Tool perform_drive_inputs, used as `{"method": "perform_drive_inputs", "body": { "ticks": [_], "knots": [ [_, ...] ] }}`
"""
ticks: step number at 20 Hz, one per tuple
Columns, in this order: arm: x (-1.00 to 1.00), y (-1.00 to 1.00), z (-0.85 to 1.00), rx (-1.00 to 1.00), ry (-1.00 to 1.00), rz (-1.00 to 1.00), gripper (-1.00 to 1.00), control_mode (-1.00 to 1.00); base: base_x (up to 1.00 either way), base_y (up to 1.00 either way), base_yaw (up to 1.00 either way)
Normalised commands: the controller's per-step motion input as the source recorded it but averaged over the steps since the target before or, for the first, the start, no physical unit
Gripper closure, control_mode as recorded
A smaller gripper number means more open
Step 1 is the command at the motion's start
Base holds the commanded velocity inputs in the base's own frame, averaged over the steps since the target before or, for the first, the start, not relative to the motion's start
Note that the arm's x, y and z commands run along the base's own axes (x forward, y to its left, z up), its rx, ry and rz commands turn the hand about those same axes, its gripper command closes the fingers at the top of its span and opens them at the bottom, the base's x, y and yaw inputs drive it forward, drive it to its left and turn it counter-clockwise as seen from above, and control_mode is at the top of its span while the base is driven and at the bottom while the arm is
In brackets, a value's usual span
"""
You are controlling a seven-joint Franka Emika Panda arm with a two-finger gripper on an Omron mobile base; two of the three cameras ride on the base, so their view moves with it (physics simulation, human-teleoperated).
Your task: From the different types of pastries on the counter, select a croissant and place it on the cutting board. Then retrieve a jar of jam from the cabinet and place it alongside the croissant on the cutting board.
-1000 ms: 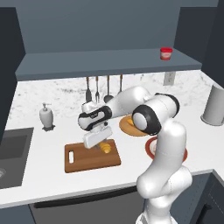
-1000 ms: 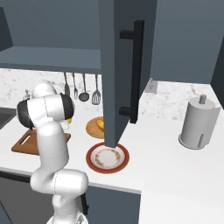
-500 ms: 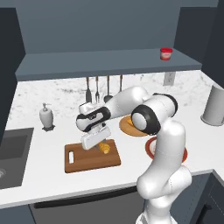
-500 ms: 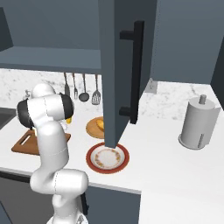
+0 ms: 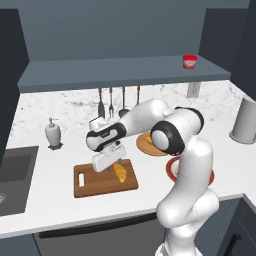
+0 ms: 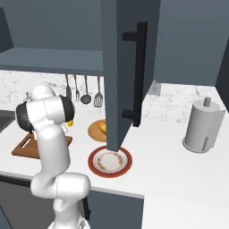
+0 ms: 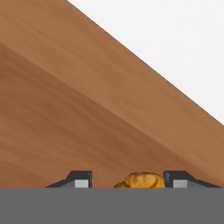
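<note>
White marble-speckled counter [image 5: 55, 210] runs under a dark blue-grey cabinet [image 5: 120, 75] whose long flat shelf carries the jar of jam [image 5: 189, 61], red-lidded, standing upright near the shelf's right end, well apart from the arm. In the right base view a cabinet door [image 6: 123, 76] hangs open with a black handle on its edge.

On the counter lies the brown wooden cutting board [image 5: 87, 185], flat. To its right sits a round wooden plate [image 6: 95, 131] holding a golden pastry; which of the pastries it is I cannot tell. Nearer the front edge is a red-rimmed plate [image 6: 109, 162] with a speckled pale centre and nothing lying on it. A grey paper towel roll stands on the right side of the counter, a white soap dispenser [image 5: 53, 133] on the left near the sink [image 5: 12, 175], and utensils [image 5: 111, 102] hang on the back wall.

The gripper [image 5: 111, 161] is low over the board's right half. In the hand view its two dark fingertips [image 7: 80, 180] stand apart, with the croissant [image 7: 141, 180] between them; a gap shows only on the left side, so the pads are not both pressed on it. The croissant [image 5: 120, 172] lies on the board, just below the fingers.
</note>
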Motion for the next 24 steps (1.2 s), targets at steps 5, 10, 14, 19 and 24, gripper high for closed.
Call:
{"method": "perform_drive_inputs", "body": {
  "ticks": [5, 10, 14, 19, 24],
  "knots": [
    [-0.28, 0.0, 0.33, 0.0, -0.09, 0.03, -1.0, -1.0, 0.0, 0.0, 0.0],
    [-0.32, 0.0, 0.73, 0.0, -0.15, 0.0, -1.0, -1.0, 0.0, 0.0, 0.0],
    [-0.38, -0.06, 0.79, -0.02, -0.29, -0.01, -1.0, -1.0, 0.0, 0.0, 0.0],
    [-0.52, -0.36, 0.82, -0.03, -0.24, -0.04, -1.0, -1.0, 0.0, 0.0, 0.0],
    [-0.66, -0.47, 0.77, 0.0, -0.27, -0.05, -1.0, -1.0, 0.0, 0.0, 0.0]
  ]
}}
